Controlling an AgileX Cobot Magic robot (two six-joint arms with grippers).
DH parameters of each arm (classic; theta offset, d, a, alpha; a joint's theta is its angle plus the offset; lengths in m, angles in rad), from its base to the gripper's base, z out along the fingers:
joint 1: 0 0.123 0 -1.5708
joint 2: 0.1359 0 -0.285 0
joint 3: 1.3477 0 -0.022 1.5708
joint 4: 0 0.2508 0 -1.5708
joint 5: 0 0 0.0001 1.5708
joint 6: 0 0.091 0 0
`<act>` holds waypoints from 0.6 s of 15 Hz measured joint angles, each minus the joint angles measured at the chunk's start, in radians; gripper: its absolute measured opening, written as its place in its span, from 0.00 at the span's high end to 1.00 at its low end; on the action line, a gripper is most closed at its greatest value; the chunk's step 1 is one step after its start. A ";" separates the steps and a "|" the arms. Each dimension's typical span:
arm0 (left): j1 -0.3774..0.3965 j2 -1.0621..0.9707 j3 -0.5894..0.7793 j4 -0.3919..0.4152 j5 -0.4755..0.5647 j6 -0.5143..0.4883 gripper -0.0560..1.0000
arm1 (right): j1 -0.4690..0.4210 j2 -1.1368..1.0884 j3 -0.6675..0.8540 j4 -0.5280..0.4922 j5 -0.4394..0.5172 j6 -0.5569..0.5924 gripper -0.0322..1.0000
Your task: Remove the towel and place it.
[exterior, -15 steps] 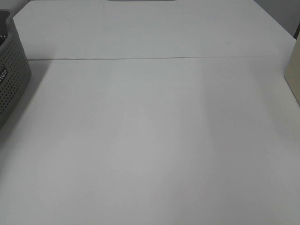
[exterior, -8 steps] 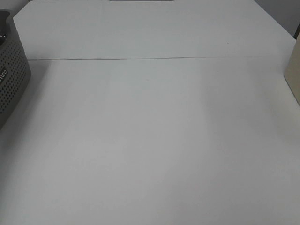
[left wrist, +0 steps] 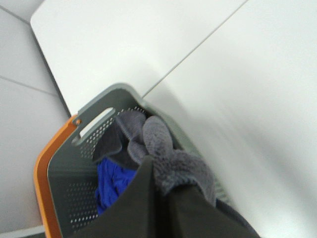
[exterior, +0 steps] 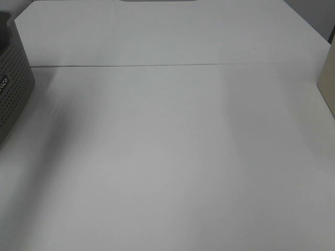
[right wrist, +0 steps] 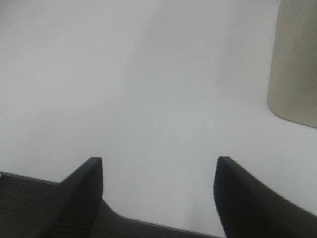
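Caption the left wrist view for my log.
Left gripper shut on dark towel over the basket, blue cloth inside.

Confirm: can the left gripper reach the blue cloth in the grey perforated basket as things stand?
Probably not. The left gripper looks shut on a dark towel, so its jaws are full. The blue cloth lies deeper in the grey perforated basket, partly behind that towel.

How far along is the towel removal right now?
Done: the left gripper is shut on the dark towel. In hand: the lift-out; the towel hangs over the grey perforated basket with an orange rim, not clear of it. Left: placing it; the white table shows no towel, and the right gripper is open, holding nothing.
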 joint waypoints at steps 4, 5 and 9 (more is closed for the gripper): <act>-0.191 -0.074 -0.001 -0.052 0.002 -0.037 0.95 | 0.000 0.000 0.000 0.000 0.000 0.000 0.34; -0.232 -0.074 -0.001 -0.052 0.005 -0.040 0.95 | 0.000 0.000 0.000 0.000 0.000 0.000 0.34; -0.395 -0.073 -0.001 -0.052 0.010 -0.061 0.95 | 0.000 0.011 -0.004 0.002 -0.012 -0.015 0.34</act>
